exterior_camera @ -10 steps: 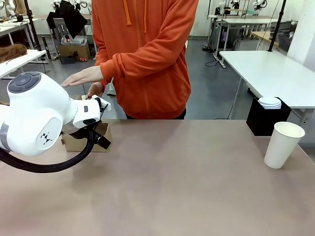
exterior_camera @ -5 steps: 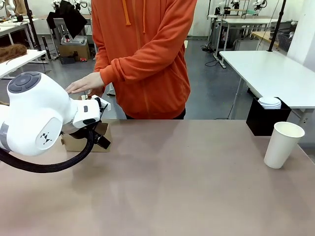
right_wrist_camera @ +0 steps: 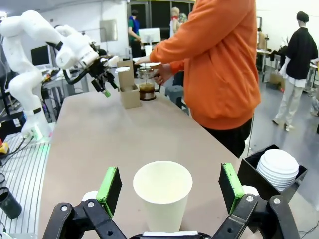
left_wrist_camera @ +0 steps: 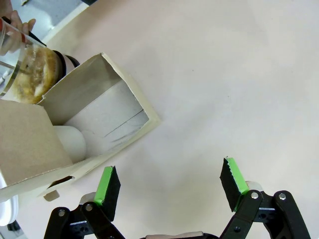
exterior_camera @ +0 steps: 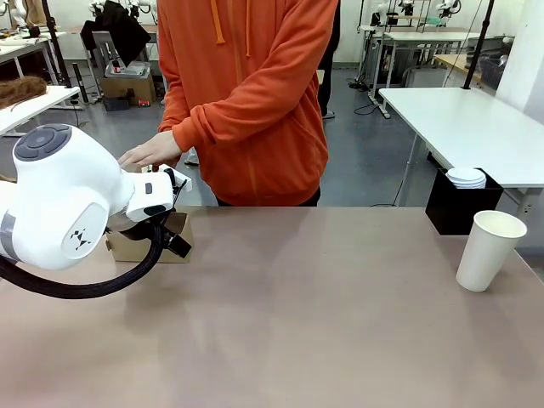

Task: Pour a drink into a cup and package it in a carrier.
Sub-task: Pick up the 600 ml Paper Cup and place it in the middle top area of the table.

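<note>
The tall white cup point(exterior_camera: 489, 249) stands near the table's right edge. In the right wrist view the cup point(right_wrist_camera: 163, 199) rises just ahead of my right gripper point(right_wrist_camera: 169, 185), which is open and not touching it. My left gripper point(left_wrist_camera: 170, 183) hangs open above bare table beside the brown cardboard carrier point(left_wrist_camera: 99, 114), which has a white cup point(left_wrist_camera: 71, 142) in one pocket. Just beyond the carrier point(right_wrist_camera: 130, 92), a person's hand holds the glass jug point(right_wrist_camera: 146, 82) with the dark drink point(right_wrist_camera: 146, 90). My left arm point(exterior_camera: 59, 204) hides part of the carrier point(exterior_camera: 144, 246) in the front view.
A black box point(exterior_camera: 450, 208) holding a stack of white lids point(exterior_camera: 465, 177) sits at the far right edge, behind the cup. A person in an orange hoodie point(exterior_camera: 255, 102) stands at the far side. The middle of the table point(exterior_camera: 297, 323) is bare.
The person's hand has dropped from a flat reach down toward the jug behind my left arm. My right gripper has come lower; neither my left arm nor the cup has moved.
</note>
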Available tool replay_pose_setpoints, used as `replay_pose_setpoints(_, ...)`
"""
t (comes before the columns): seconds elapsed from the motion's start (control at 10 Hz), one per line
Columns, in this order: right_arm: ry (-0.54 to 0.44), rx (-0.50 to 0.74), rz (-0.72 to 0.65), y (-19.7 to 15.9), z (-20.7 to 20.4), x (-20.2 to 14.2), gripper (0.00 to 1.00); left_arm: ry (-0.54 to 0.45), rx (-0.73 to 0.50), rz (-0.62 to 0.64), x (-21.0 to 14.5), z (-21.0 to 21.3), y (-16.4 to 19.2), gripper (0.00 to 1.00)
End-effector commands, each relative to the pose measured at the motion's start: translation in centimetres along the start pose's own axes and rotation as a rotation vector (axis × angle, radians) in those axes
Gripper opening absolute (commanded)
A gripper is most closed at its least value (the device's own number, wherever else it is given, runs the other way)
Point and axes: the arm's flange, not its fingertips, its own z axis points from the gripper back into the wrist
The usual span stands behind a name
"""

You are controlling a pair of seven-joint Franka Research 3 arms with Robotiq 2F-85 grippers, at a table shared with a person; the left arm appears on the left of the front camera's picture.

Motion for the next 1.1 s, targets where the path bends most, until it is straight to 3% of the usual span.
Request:
replay_pose_setpoints(0.0,-0.040,-0.010,-0.004,0.0,-0.6,-2.2,1.00,-0.001,-0.001,0.000,0.0,0.0,0.0,1.00)
replay_pose_setpoints(0.3,-0.108,-0.060,0.039,0.9,-1.1,-7.2,1.00,-0.001,-0.001,0.000,0.0,0.0,0.0,1.00)
replay_pose_setpoints(0.6,-0.098,-0.074,0.046,1.8,-3.6,-11.7,1.00,-0.001,-0.001,0.000,0.0,0.0,0.0,1.00)
replay_pose_setpoints(1.0,-0.068,-0.058,-0.007,2.0,-6.1,-14.5,1.00,-0.001,-0.001,0.000,0.0,0.0,0.0,1.00)
